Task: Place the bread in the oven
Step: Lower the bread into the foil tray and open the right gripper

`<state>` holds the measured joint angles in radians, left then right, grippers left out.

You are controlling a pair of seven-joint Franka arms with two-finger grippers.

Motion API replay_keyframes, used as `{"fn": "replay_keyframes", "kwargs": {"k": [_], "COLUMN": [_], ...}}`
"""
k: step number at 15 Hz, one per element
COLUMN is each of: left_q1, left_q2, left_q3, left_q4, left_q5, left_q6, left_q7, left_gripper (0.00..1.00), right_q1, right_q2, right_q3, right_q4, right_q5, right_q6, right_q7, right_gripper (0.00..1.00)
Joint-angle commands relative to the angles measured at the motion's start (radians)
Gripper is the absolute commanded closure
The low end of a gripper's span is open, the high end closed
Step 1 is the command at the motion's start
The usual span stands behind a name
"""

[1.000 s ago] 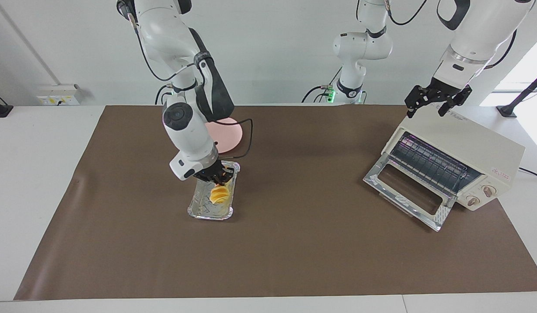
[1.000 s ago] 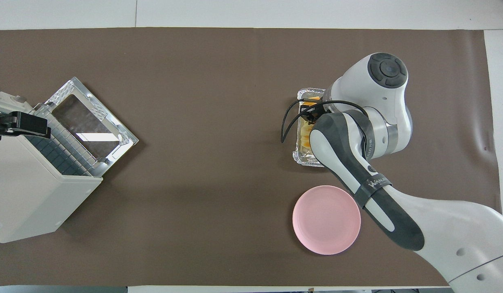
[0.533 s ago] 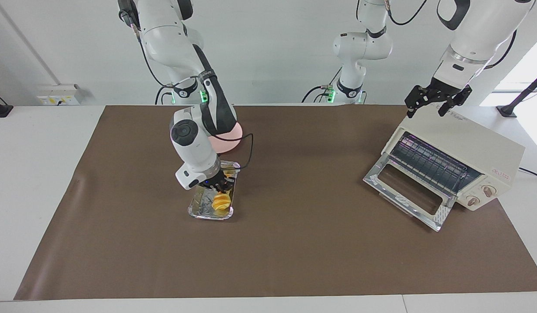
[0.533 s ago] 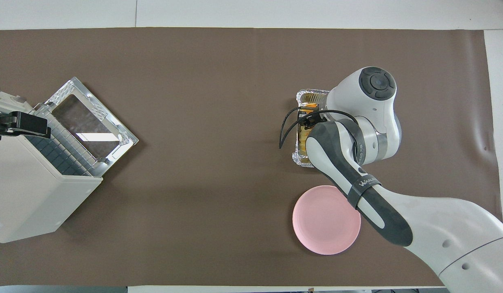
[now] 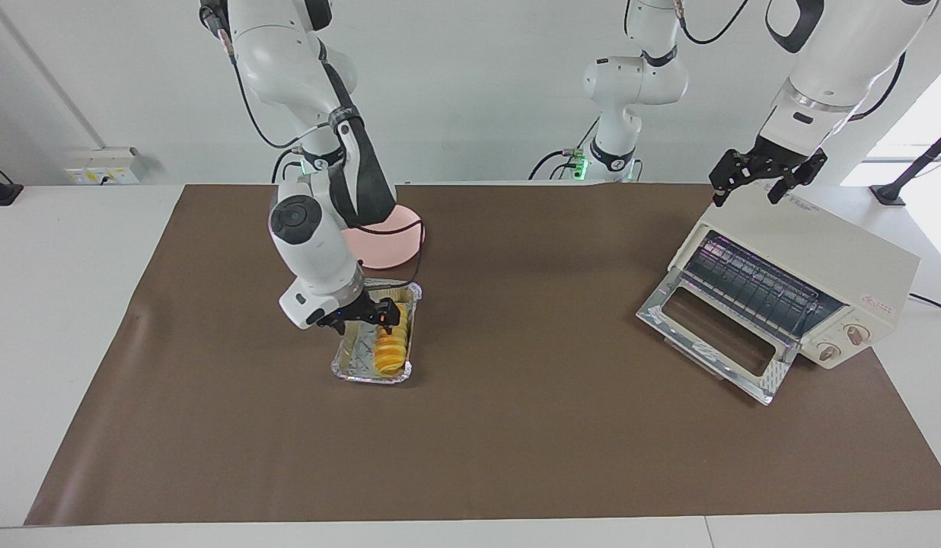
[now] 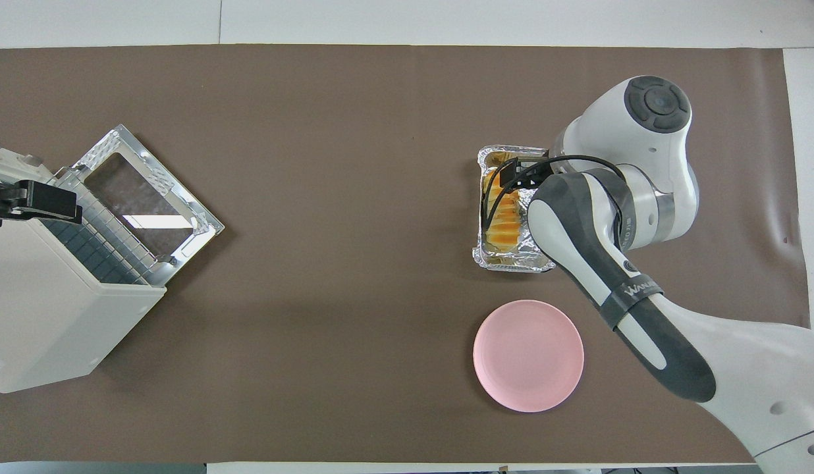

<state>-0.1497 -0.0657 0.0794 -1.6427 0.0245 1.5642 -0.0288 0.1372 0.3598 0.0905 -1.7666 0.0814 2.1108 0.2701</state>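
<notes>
The bread (image 5: pixel 390 354) (image 6: pixel 502 220), a ridged golden loaf, lies flat in a crinkled foil tray (image 5: pixel 364 375) (image 6: pixel 512 264) on the brown mat. My right gripper (image 5: pixel 383 316) (image 6: pixel 512 172) hangs tilted just over the tray's end farther from the robots. It is open, with its tips by the loaf's upper end and nothing held. The cream oven (image 5: pixel 821 251) (image 6: pixel 45 309) stands at the left arm's end of the table. Its glass door (image 5: pixel 714 335) is dropped open and its wire rack is bare. Above the oven's top my left gripper (image 5: pixel 751 189) (image 6: pixel 31 201) waits open.
A round pink plate (image 5: pixel 390 243) (image 6: pixel 528 355) lies nearer the robots than the foil tray, partly under the right arm in the facing view. A third arm stands at the table's edge between the two bases.
The right gripper opened and let go of the bread, which went from slanting to lying flat in the foil tray. Its wrist swung toward the right arm's end. The left arm stayed still.
</notes>
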Motion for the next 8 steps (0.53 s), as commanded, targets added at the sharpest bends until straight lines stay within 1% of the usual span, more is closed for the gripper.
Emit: {"fn": "replay_keyframes", "kwargs": {"k": [1, 3, 4, 5, 6, 7, 8], "left_q1": [0.005, 0.005, 0.005, 0.005, 0.005, 0.005, 0.005], "left_q2": [-0.006, -0.006, -0.006, -0.006, -0.006, -0.006, -0.006], "left_q3": [-0.001, -0.001, -0.001, -0.001, -0.001, -0.001, -0.001], "left_q4": [-0.009, -0.009, -0.009, -0.009, -0.009, -0.009, -0.009], "left_q5": [0.009, 0.009, 0.011, 0.011, 0.009, 0.009, 0.009], "left_q6": [-0.001, -0.001, -0.001, -0.001, -0.001, -0.001, -0.001], "left_q7": [0.010, 0.010, 0.010, 0.010, 0.010, 0.010, 0.010], "left_gripper": [0.00, 0.00, 0.00, 0.00, 0.00, 0.00, 0.00], "right_q1": [-0.039, -0.044, -0.056, -0.063, -0.065, -0.065, -0.065], "right_q2": [-0.028, -0.039, -0.042, -0.045, -0.051, -0.053, -0.054], "right_q3": [0.011, 0.012, 0.012, 0.012, 0.014, 0.014, 0.014], "right_q4": [-0.080, -0.125, -0.154, -0.178, -0.194, -0.198, -0.198], "right_q5": [-0.008, 0.000, 0.000, 0.003, 0.004, 0.006, 0.024], "right_q6": [0.023, 0.055, 0.081, 0.099, 0.107, 0.106, 0.104], "right_q7": [-0.031, -0.031, -0.032, -0.032, -0.031, -0.031, -0.031], "right_gripper": [0.00, 0.01, 0.04, 0.10, 0.23, 0.41, 0.63]}}
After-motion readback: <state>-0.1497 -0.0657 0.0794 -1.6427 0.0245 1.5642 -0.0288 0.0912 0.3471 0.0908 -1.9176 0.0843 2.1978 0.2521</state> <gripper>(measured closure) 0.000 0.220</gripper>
